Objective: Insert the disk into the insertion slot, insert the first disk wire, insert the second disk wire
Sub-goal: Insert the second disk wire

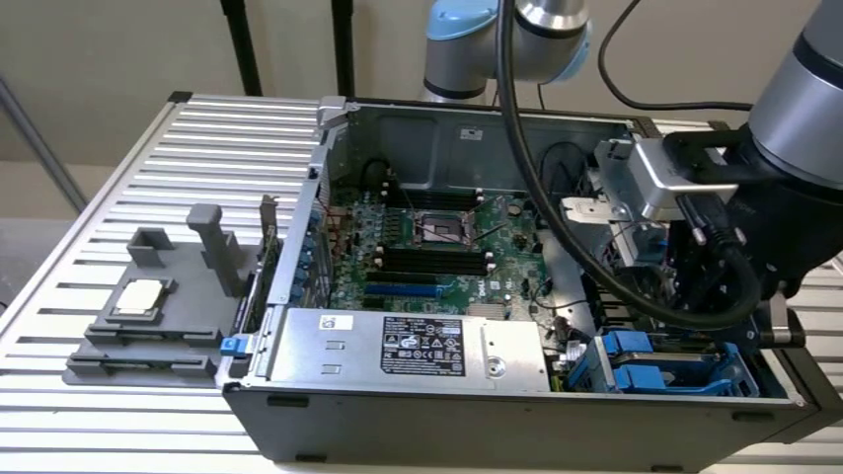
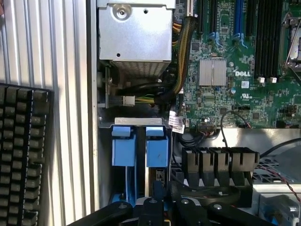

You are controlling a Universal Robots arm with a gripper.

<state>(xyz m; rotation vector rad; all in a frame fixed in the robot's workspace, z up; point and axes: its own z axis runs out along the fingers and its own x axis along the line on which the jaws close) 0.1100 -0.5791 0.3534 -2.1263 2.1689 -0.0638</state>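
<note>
The insertion slot (image 1: 658,367) is a grey cage with bright blue clips in the front corner of the open computer case, at the exterior view's right. In the wrist view two blue clips (image 2: 123,150) (image 2: 156,149) stand side by side in the insertion slot (image 2: 141,123). My gripper (image 2: 159,192) hangs just over the clip nearer the motherboard, with its black fingers (image 2: 181,203) drawn together. I cannot tell whether anything is pinched between them. In the exterior view the gripper (image 1: 705,331) reaches down into that corner. The disk's labelled body is hidden. I cannot pick out the disk wires among the cables.
A silver power-supply box (image 1: 395,346) fills the case's front, beside the motherboard (image 1: 435,247). A thick black hose (image 1: 579,247) loops over the case. A dark grey stand (image 1: 158,316) sits on the slatted table (image 1: 224,148). A black keyboard (image 2: 23,155) lies outside the case wall.
</note>
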